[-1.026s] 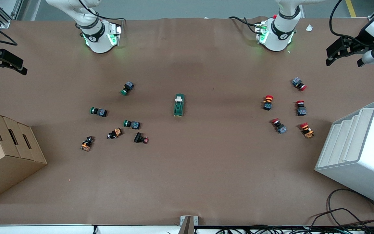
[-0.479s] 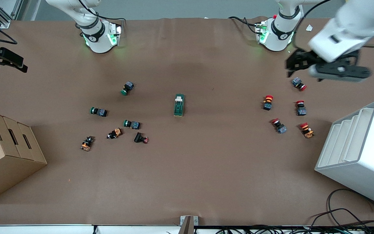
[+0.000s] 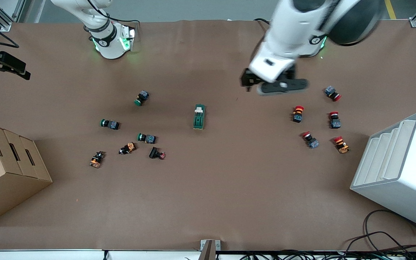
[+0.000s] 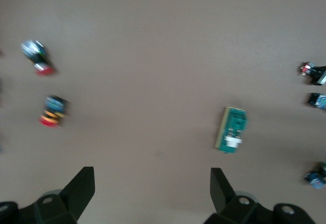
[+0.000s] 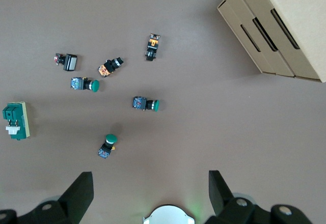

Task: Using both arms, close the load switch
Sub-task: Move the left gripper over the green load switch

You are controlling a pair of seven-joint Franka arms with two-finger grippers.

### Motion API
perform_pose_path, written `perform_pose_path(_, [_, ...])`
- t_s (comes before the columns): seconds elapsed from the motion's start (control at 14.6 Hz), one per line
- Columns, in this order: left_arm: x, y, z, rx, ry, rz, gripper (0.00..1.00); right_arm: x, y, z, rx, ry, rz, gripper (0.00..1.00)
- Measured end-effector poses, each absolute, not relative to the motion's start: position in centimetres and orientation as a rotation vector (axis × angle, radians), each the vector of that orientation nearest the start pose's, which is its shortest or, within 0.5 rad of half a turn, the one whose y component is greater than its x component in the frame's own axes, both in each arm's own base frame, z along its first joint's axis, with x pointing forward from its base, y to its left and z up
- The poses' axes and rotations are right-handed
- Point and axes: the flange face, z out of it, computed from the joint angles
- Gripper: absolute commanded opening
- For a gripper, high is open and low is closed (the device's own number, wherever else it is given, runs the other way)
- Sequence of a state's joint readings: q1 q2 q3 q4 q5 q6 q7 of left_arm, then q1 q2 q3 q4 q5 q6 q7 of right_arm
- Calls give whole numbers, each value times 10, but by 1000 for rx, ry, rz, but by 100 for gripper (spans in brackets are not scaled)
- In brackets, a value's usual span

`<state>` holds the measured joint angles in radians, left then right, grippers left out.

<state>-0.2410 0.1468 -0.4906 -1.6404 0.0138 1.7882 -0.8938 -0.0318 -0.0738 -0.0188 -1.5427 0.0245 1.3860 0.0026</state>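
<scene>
The brown surface [image 3: 208,202] is wide and mostly bare. A cardboard box [image 3: 5,169] sits at the edge by the right arm's end, a white stepped bin [image 3: 403,169] at the edge by the left arm's end.

The left arm [image 3: 294,32] reaches out from its base, its left gripper [image 3: 246,81] up in the air over bare surface between the load switch and the red-capped push buttons [image 3: 298,113]. In the left wrist view its fingers [image 4: 81,188] stand wide apart and hold nothing. The right gripper [image 3: 11,70] waits over the edge at its own end, fingers [image 5: 79,191] equally wide and empty.

The load switch [image 3: 199,116] lies near the middle of the surface, its cream lever [image 3: 199,108] at the end toward the bases; green-capped push buttons [image 3: 141,98] lie scattered toward the right arm's end.

To do this well, I'd bring the left gripper squarely over the switch, align the fingers across its narrow body, and descend slowly. One arm should pin the block while the other works the lever, or it will likely skid.
</scene>
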Motion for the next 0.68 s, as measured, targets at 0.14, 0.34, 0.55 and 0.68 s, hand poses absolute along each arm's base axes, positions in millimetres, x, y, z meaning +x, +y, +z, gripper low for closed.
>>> perform_pose_path(0.14, [432, -434, 503, -3152, -316, -14, 100, 511, -26, 669, -3113, 85, 104, 100])
perform_pose_path(0.34, [385, -495, 450, -3099, -413, -129, 100, 510, -29, 678, -3115, 95, 70, 100])
perform_pose_path(0.55, [344, -544, 395, -3042, -483, -288, 100, 511, -34, 677, -3114, 111, 77, 100])
perform_pose_path(0.68, [318, -567, 355, -2997, -483, -413, 100, 512, -42, 673, -3112, 132, 87, 100])
